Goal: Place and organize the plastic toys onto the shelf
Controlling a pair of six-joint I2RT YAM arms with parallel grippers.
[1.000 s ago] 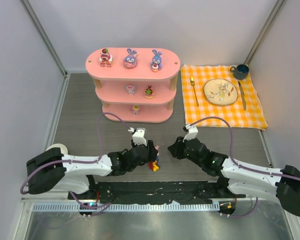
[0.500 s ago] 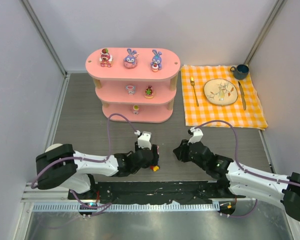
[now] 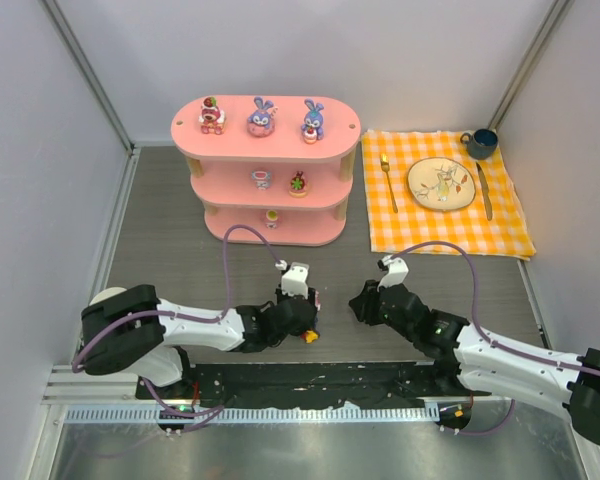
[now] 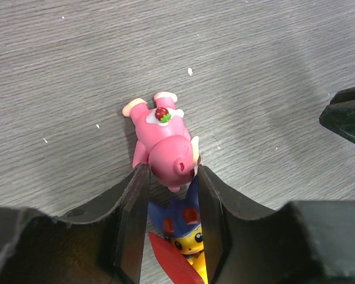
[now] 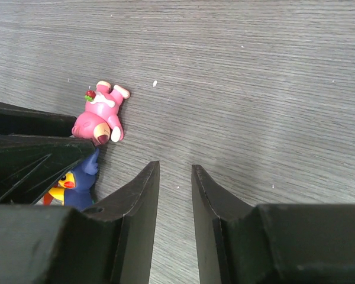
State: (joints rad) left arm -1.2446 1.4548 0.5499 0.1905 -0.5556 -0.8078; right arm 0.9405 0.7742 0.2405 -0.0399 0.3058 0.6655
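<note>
A red-yellow-purple toy (image 4: 186,228) sits between the jaws of my left gripper (image 4: 173,170), which stand open around it. It also shows in the top view (image 3: 308,337) at the left gripper (image 3: 305,320). A pink bear-like toy (image 4: 163,137) lies on its side on the table, its head between the fingertips. It also shows in the right wrist view (image 5: 100,121). My right gripper (image 5: 176,170) is slightly open and empty, just to the right (image 3: 360,300). The pink shelf (image 3: 270,145) holds several toys on its three tiers.
An orange checked cloth (image 3: 500,225) at the back right carries a plate (image 3: 441,184), fork (image 3: 388,182), knife (image 3: 485,190) and blue cup (image 3: 480,143). A white round object (image 3: 113,296) sits by the left arm. Grey walls close in both sides.
My left gripper has stayed over the two toys, its jaws now around the red-yellow-purple one. My right gripper has shifted a little to the right.
</note>
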